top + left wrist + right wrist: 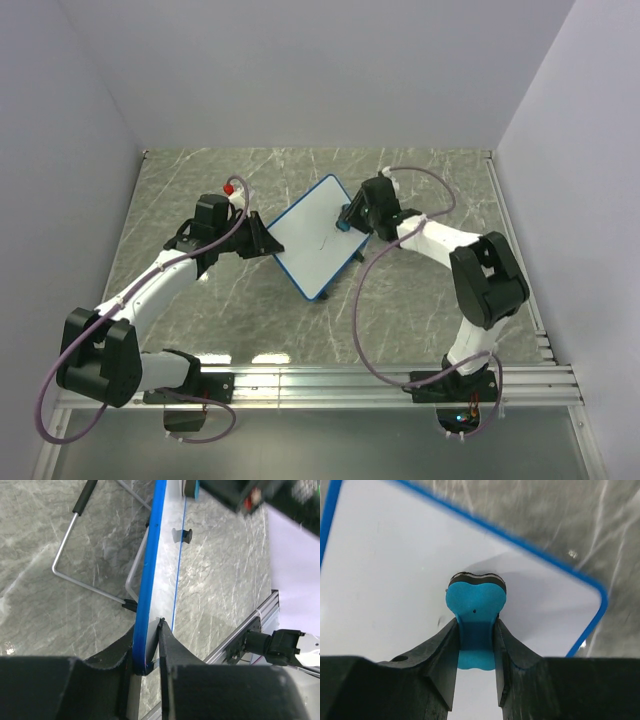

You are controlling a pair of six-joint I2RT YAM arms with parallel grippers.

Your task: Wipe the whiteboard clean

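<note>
The blue-framed whiteboard (300, 245) lay mid-worktop (200, 180), turned diagonally. The left jaws were clamped narrowly on its left edge. The right jaws gripped a blue eraser (476, 605) pressed against the board's far right part.

**fig. 1. the table and what rests on it**

a grey, marble-veined table (200, 320) inside a white-walled enclosure. at its centre sits the whiteboard (300, 250), blue-framed and turned so that one corner points to 12 o'clock and the opposite corner to 6 o'clock. its white face bears a faint dark stroke. a bent wire stand (85, 577) reaches out from under the board over the surface. a ribbed aluminium rail (330, 380) runs along the 6 o'clock edge, carrying the left arm base (190, 388) at 7 o'clock and the right arm base (455, 385) at 5 o'clock.
</note>
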